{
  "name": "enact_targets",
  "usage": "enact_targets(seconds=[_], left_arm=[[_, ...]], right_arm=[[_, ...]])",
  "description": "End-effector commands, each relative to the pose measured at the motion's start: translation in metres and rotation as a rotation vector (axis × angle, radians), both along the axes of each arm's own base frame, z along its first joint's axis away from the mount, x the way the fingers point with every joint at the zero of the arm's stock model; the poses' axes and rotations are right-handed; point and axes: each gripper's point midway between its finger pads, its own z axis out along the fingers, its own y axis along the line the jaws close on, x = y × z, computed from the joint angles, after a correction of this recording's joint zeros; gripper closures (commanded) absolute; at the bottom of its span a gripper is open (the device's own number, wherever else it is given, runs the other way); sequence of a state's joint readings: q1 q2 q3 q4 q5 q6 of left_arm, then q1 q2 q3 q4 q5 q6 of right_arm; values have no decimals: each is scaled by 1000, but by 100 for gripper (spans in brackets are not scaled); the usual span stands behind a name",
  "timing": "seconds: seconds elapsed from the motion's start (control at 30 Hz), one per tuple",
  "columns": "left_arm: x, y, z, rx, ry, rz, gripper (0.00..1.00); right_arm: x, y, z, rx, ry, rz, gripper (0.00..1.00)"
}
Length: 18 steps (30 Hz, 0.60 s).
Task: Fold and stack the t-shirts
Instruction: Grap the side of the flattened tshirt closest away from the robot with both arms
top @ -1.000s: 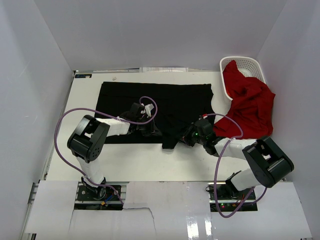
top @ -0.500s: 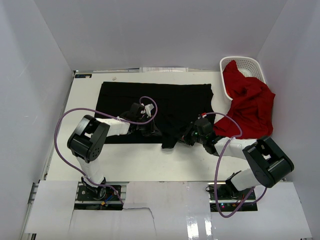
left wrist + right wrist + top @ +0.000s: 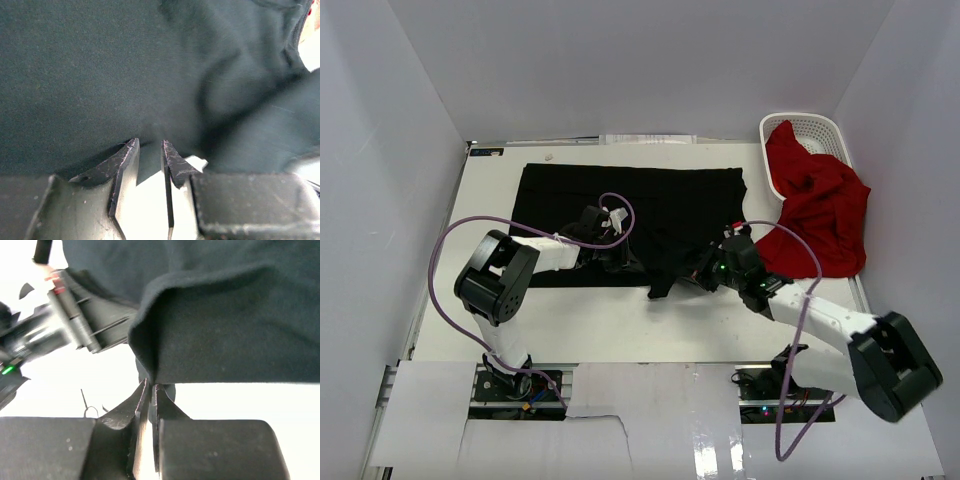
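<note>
The black t-shirt (image 3: 630,200) lies spread flat across the middle of the white table (image 3: 610,325). My left gripper (image 3: 623,262) sits low at its near hem. In the left wrist view the jaws (image 3: 149,144) stand a little apart, with the hem of the black cloth (image 3: 100,65) lying between the tips. My right gripper (image 3: 706,278) is at the shirt's near right corner. In the right wrist view it (image 3: 152,386) is shut on a folded edge of the black cloth (image 3: 225,340). The red t-shirt (image 3: 820,215) hangs out of the basket at the right.
A white lattice basket (image 3: 802,117) stands at the back right corner, half covered by the red cloth. Purple cables (image 3: 470,225) loop over both arms. White walls close in the table on three sides. The left arm (image 3: 75,315) shows in the right wrist view.
The right jaws have closed on the black shirt's edge. The right arm's elbow has swung out toward the near right, and the pinched corner has shifted slightly. The left arm has not moved.
</note>
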State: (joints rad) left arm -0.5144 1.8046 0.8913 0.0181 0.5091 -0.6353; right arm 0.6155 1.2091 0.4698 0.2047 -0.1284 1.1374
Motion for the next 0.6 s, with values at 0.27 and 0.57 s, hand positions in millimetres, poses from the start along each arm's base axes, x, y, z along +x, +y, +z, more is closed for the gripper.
enact_targets(seconds=[0.27, 0.57], left_arm=[[5, -6, 18, -22, -53, -18, 65], [4, -5, 16, -19, -51, -18, 65]], right_arm=[[-72, -72, -17, -198, 60, -17, 92], [-103, -94, -25, -241, 122, -11, 92]])
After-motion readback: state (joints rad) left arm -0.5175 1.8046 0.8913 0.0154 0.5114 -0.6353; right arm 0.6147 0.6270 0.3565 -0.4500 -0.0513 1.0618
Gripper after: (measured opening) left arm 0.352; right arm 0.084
